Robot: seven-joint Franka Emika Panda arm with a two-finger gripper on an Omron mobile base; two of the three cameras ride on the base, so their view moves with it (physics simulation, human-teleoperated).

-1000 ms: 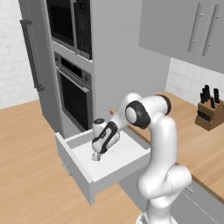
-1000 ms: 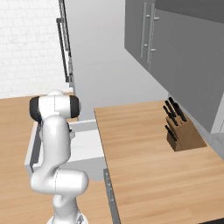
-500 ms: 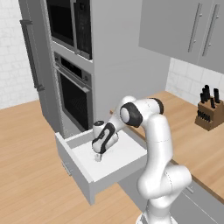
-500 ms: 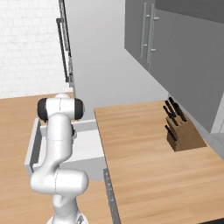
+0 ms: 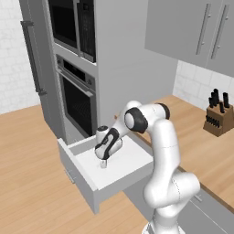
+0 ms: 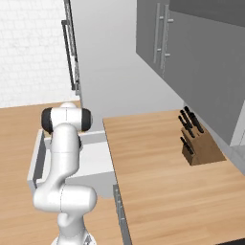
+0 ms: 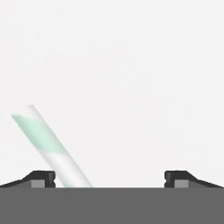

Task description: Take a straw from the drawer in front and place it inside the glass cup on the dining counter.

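Observation:
The drawer point(image 5: 123, 176) stands pulled out below the oven, its white inside showing; its side also appears in the right base view point(image 6: 98, 160). My gripper point(image 5: 103, 163) reaches down into it, close to the floor of the drawer. In the hand view a white straw point(image 7: 50, 146) with pale green stripes lies slantwise on the white bottom, between the wide-apart fingertips point(image 7: 41, 178) and nearer the left one. The gripper point(image 7: 109, 179) is open and not closed on the straw. The glass cup and the dining counter are out of view.
A tall grey unit with a built-in oven point(image 5: 77, 98) rises right behind the drawer. A wood counter point(image 6: 162, 167) to the right carries a knife block point(image 6: 196, 143). Grey wall cabinets point(image 5: 192, 32) hang above. Wood floor point(image 5: 32, 183) lies open to the left.
The arm has leaned a little further forward and the hand has sunk slightly lower into the drawer. The jaws stay wide apart.

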